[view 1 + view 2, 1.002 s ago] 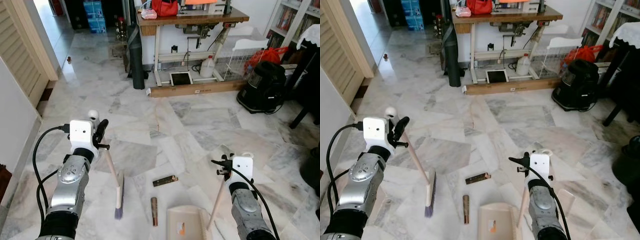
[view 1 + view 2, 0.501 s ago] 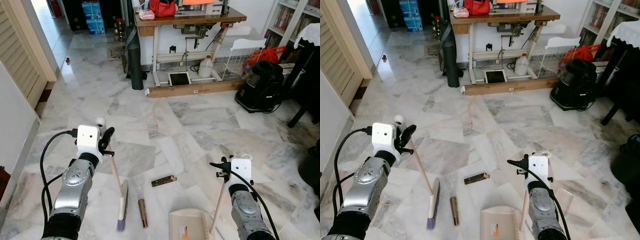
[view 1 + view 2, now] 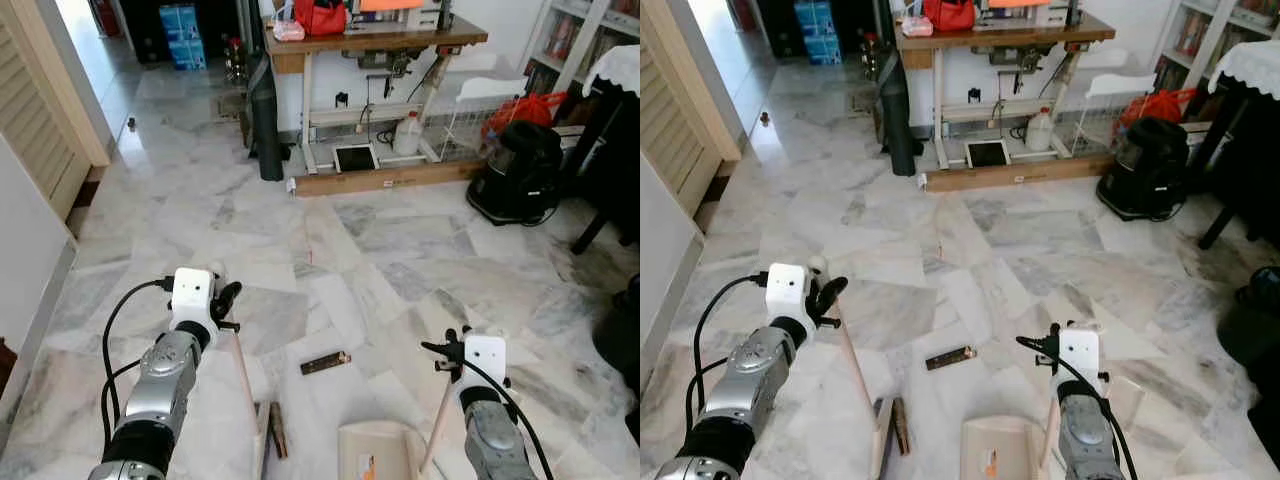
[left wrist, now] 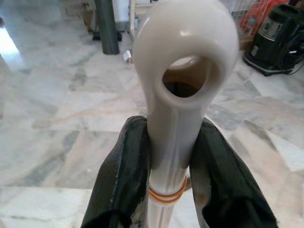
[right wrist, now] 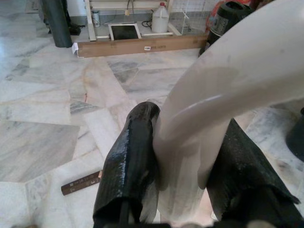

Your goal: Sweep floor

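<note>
left wrist view: left end effector (image 4: 173,190) clamps broom handle (image 4: 183,95).

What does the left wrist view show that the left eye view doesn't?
Left wrist: the looped end of the handle and an orange band. Left eye: the brush head beside a brown stick, dark bar, dustpan, right gripper holding the dustpan handle. Both: left gripper clamping the broom handle, black vacuum.

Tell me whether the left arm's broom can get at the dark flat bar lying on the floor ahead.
Probably yes. The left tool grips the broom, whose head rests beside a brown stick. Bare marble lies between it and the dark bar, with the dustpan off to the side.
</note>
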Tool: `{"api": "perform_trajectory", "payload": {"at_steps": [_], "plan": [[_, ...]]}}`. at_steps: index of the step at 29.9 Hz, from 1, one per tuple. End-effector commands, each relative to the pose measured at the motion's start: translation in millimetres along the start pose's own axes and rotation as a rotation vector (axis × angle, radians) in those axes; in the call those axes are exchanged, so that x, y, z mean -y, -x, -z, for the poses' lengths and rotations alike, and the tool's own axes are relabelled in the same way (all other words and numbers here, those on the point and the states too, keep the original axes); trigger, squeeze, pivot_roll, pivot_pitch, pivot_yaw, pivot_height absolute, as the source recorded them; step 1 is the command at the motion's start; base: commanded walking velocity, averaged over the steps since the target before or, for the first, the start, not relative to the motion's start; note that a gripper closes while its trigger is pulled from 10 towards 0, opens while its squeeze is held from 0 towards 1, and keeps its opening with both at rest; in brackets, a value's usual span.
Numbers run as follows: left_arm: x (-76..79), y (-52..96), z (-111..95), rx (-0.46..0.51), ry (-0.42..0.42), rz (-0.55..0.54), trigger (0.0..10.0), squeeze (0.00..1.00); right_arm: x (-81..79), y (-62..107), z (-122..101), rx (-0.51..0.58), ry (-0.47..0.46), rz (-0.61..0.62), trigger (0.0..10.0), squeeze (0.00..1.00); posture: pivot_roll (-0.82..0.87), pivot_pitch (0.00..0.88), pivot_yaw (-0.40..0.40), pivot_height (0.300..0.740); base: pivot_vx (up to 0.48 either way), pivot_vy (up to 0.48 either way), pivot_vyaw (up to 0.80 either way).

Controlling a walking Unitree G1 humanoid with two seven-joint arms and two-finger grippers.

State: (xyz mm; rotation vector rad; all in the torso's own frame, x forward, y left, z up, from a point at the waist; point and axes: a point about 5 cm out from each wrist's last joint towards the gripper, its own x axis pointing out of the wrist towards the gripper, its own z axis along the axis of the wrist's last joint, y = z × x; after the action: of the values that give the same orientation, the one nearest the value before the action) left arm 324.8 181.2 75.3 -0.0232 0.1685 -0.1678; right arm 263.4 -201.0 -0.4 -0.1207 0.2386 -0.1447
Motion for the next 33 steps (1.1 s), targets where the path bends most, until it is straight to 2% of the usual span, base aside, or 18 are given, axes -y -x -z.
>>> {"api": "perform_trajectory", "payload": {"at_steps": [1,13,22,33], "plan": [[1.9,-3.1,0.9,0.006,0.094,0.017,10.0,0.0,-1.8,2.6,3.7,-0.015,0.009,-0.006,10.0,0.0,-0.01,0.0,0.014,0.74,0.0,0.0,0.0],[7.6,-14.6,-15.2,0.057,0.247,0.096,10.0,0.0,-4.1,3.7,4.6,-0.016,0.003,0.001,10.0,0.0,-0.02,0.007,0.033,0.74,0.0,0.0,0.0],[4.4,-13.0,-20.3,0.062,0.244,0.131,10.0,0.0,-6.3,3.4,4.8,-0.02,0.0,0.003,10.0,0.0,-0.01,0.005,0.036,0.74,0.0,0.0,0.0],[6.8,-7.7,-13.4,0.009,0.238,0.178,10.0,0.0,-8.7,0.7,1.9,-0.017,0.003,0.002,10.0,0.0,0.0,0.001,0.034,0.74,0.0,0.0,0.0]]}}
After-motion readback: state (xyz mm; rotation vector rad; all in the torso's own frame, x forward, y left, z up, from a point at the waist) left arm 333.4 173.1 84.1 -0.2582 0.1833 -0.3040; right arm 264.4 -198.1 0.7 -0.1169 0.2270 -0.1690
